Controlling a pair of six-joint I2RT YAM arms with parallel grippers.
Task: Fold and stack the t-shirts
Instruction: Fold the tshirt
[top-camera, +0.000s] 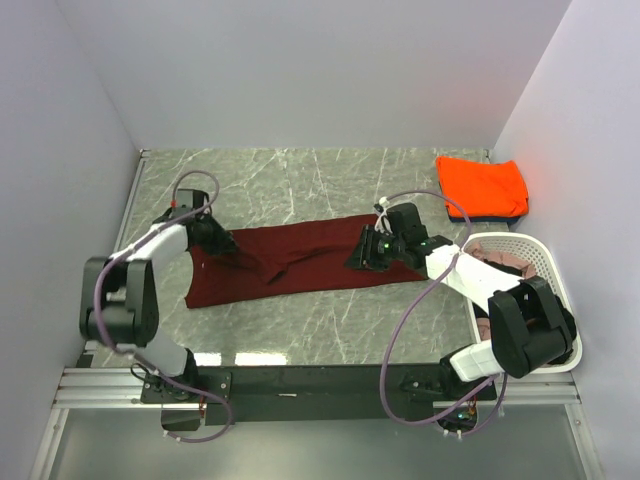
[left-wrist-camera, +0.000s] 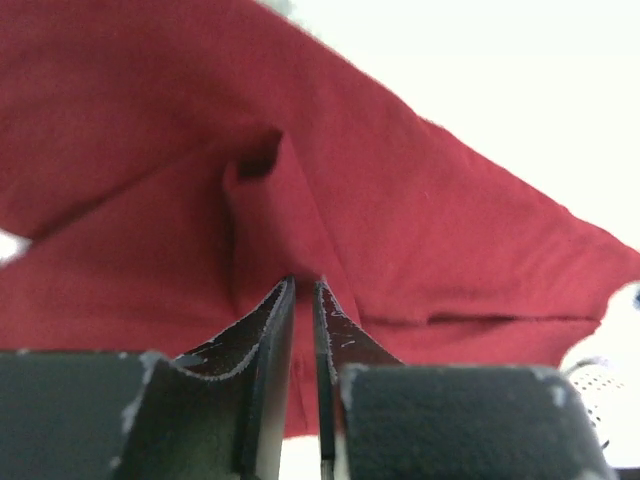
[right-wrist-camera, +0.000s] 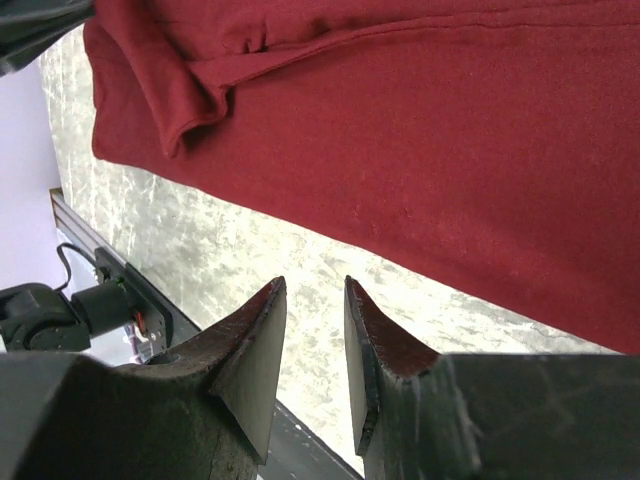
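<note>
The dark maroon t-shirt (top-camera: 300, 262) lies stretched out across the middle of the table. My left gripper (top-camera: 222, 245) is at its left end. In the left wrist view the jaws (left-wrist-camera: 304, 285) stand nearly together with a pinched ridge of maroon cloth (left-wrist-camera: 400, 200) between them. My right gripper (top-camera: 362, 252) is over the shirt's right part. In the right wrist view it (right-wrist-camera: 313, 285) is open with only bare table in the gap, just off the maroon shirt's (right-wrist-camera: 450, 130) edge. A folded orange t-shirt (top-camera: 485, 185) rests on a dark blue one (top-camera: 455, 212) at the back right.
A white perforated basket (top-camera: 545, 260) stands at the right edge, with pale pink cloth (top-camera: 500, 262) inside. Grey walls close in the table on the left, back and right. The black rail (top-camera: 300, 380) with the arm bases runs along the near edge.
</note>
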